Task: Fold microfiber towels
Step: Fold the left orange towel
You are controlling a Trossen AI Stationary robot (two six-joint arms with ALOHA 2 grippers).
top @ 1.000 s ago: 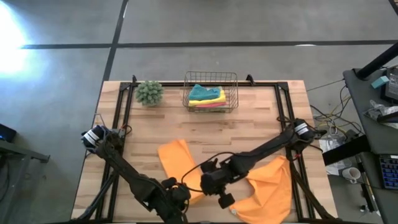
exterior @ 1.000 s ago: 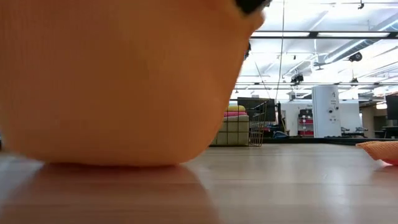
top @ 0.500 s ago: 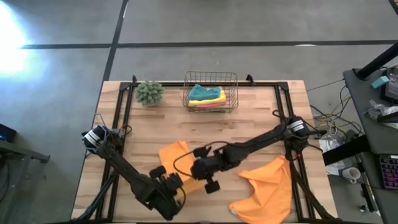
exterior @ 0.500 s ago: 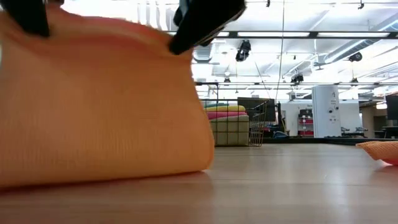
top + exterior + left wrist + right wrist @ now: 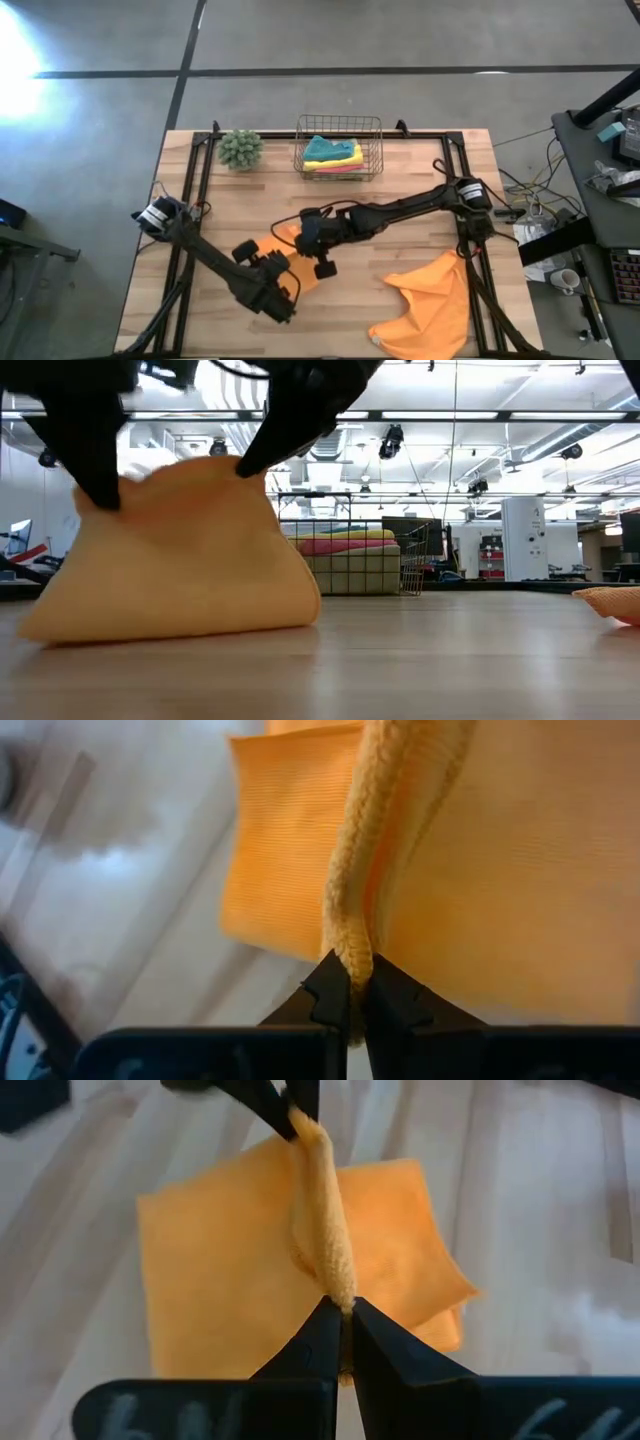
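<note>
Mid-fold: left gripper (image 5: 350, 988) and right gripper (image 5: 340, 1325) each clamped on the raised edge of an orange towel (image 5: 288, 252) at table centre, second orange towel (image 5: 430, 300) crumpled near right corner; next, likely lay edge over squarely, release.

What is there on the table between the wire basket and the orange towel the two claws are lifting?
Nothing: the view from above shows only bare wood between the wire basket and the held orange towel.
</note>
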